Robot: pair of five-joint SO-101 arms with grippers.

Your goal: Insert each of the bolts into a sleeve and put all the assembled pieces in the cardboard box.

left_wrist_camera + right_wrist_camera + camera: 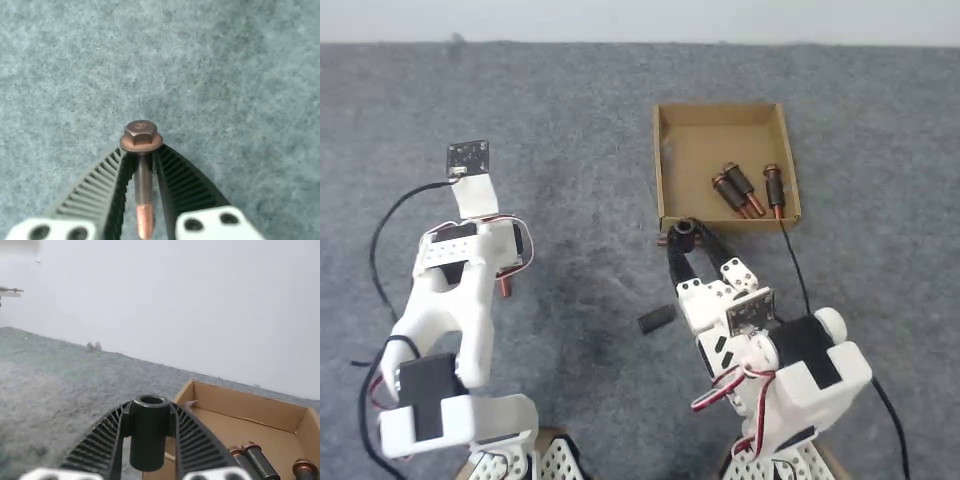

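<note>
Legible text, numbers, signs: none is showing.
bolt [142,135]: any head marking is showing too blurred to read.

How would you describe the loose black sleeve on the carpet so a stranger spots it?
Find the cardboard box; out in front of its near left corner, on the grey carpet, lies the loose sleeve. It is bare black and free, unlike the sleeve in the right gripper.

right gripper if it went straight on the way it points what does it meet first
Hard to say: the right gripper, shut on a black sleeve, is by the near left corner of the cardboard box, but whether its line meets the box or passes it can't be told. Height is unclear too, so it might clear the rim.
</note>
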